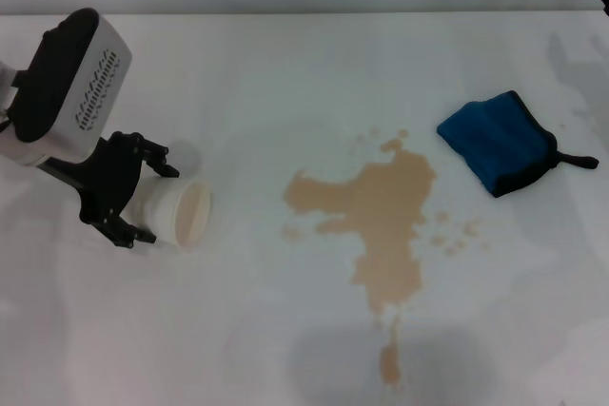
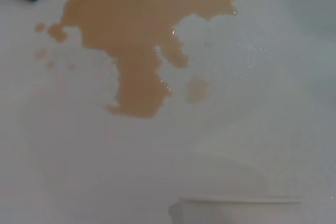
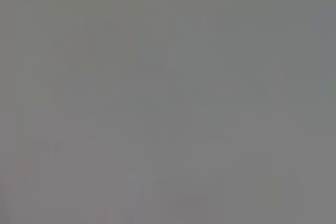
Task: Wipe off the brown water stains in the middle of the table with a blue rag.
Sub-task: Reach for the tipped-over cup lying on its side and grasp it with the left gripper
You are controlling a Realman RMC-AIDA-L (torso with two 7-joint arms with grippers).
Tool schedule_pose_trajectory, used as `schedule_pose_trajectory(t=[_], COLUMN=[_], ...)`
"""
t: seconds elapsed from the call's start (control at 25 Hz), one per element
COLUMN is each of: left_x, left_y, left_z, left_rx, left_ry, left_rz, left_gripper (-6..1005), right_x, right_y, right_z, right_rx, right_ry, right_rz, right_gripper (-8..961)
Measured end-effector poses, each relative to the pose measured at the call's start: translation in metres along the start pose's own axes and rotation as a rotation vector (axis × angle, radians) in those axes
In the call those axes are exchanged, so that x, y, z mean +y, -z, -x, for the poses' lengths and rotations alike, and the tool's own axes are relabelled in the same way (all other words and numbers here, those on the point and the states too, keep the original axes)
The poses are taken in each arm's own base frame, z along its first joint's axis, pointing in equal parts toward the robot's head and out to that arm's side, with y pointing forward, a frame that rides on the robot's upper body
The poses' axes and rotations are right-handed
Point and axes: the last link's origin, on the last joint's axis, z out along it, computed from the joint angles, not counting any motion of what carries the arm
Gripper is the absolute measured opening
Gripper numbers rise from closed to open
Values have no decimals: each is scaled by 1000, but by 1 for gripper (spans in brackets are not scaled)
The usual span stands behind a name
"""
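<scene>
Just beside the stains [image 1: 381, 221], the left hand [image 1: 152, 199] clamps a tipped cup [image 1: 181, 214]; the rag [image 1: 497, 142] lies beyond on the tabletop [image 1: 285, 73]. The right hand is hidden.

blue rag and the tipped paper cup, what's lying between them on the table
The brown water stains: in the head view the puddle spreads across the table between the paper cup, held at the left hand, and the blue rag.

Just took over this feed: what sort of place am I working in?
Likely a staged test bench, not a kitchen: a bare white table, one brown spill, a blue rag and a tipped paper cup at the left gripper.
</scene>
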Motion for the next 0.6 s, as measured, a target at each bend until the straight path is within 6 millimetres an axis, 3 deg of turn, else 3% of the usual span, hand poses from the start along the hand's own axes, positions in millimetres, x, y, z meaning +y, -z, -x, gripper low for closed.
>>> schedule_pose_trajectory(t=[0.6], left_x=[-2], left_y=[-1], left_z=[-2], left_rx=[3], left_ry=[55], left_rz=[-15], left_gripper=[862], right_x=[-1], right_y=[1], right_z=[0], right_rx=[-1], right_ry=[4], right_rz=[-2], right_gripper=[696])
